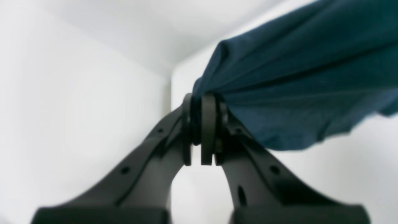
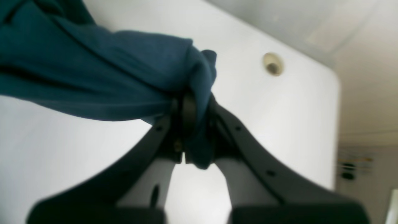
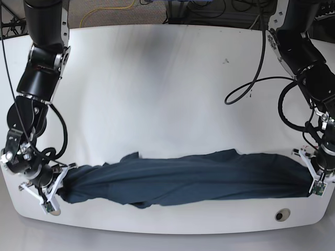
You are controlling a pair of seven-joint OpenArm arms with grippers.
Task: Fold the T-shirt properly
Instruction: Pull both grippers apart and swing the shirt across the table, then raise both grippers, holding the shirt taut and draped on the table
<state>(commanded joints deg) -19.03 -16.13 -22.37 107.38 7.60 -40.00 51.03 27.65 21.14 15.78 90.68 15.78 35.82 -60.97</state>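
While both wrist views blur, left gripper [image 1: 202, 130] and right gripper [image 2: 192, 130] each pinch the T-shirt [image 3: 183, 178].

The shirt [image 2: 93, 77] is being pinched between the closed jaws of the right gripper [image 2: 194, 137], with a bunched wad of blue cloth bulging above the fingertips and a small tail hanging below them. From there the cloth is being stretched away to the left edge of the view. The white table [image 2: 279, 118] is lying behind, and a small round hole [image 2: 273, 64] is being shown near its rounded corner.
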